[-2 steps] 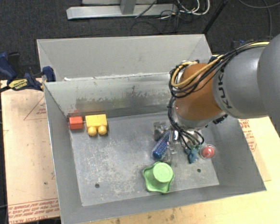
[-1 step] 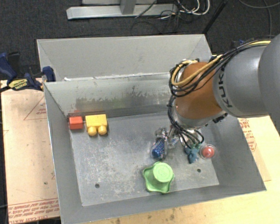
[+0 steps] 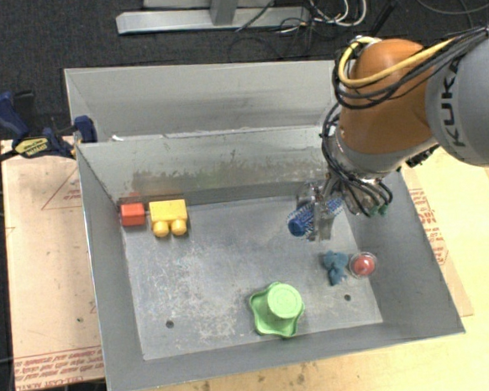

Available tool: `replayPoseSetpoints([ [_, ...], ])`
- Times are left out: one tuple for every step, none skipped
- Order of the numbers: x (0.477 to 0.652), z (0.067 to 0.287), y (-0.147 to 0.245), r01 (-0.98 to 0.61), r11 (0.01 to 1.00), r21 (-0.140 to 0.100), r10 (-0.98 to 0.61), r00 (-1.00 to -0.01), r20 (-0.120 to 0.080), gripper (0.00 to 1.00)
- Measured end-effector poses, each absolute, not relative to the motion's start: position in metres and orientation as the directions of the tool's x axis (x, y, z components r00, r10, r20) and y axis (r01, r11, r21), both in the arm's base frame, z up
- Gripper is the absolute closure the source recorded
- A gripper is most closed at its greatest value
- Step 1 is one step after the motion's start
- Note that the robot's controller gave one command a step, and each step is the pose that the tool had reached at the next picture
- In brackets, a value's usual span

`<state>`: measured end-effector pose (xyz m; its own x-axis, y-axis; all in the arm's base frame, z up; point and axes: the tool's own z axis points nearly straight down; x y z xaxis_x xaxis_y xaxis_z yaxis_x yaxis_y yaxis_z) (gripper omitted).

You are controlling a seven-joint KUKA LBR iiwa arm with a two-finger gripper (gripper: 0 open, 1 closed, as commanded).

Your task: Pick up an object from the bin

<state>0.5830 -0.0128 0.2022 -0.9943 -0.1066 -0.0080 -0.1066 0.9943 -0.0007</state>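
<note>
The gripper [image 3: 317, 217] hangs in the bin's right half near the back wall. A small blue rounded piece [image 3: 299, 223] sits at its tip, but whether it is clamped cannot be told. The arm comes in from the right, wrist pointing down. A teal figure [image 3: 335, 267] and a red ball [image 3: 364, 264] lie just in front.

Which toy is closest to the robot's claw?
The small blue one, right beside the gripper. The teal toy and red ball lie apart from it; the green toy, yellow block and orange block sit farther left.
</note>
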Motion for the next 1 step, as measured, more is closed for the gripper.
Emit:
replayPoseSetpoints([
  [0.6170, 0.3271, -0.0271, -0.125, 0.992, -0.002, -0.125, -0.992, -0.012, 1.00],
])
